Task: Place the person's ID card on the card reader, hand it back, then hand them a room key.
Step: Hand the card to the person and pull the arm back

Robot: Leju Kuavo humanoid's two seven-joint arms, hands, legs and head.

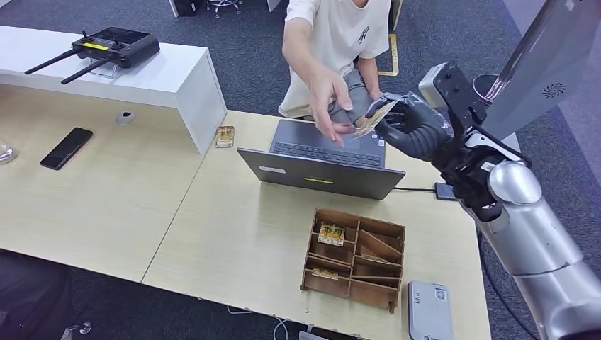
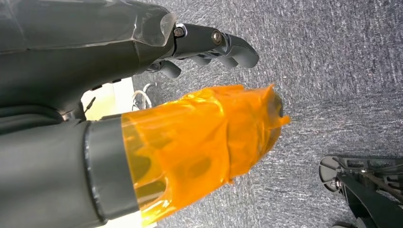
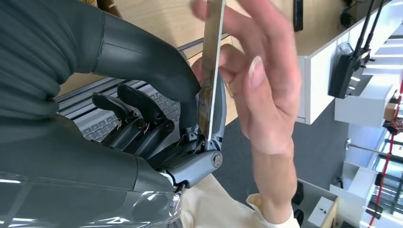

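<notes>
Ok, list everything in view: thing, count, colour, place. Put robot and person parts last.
table: one, light wood, across the view.
counter: one, white, back left on the table.
controller: one, black with antennas, on the counter.
phone: one, black, left on the table.
laptop: one, grey, open, mid table before the person.
organizer: one, brown wood, near edge, cards in some compartments.
reader: one, grey, right of the organizer.
small card: one, brownish, beside the counter.
card: one, pale, pinched in the right hand above the laptop.
person's hand: one, touching the card.
right hand: dark, holds the card.
left hand: dark, orange-taped thumb, above grey carpet.
</notes>
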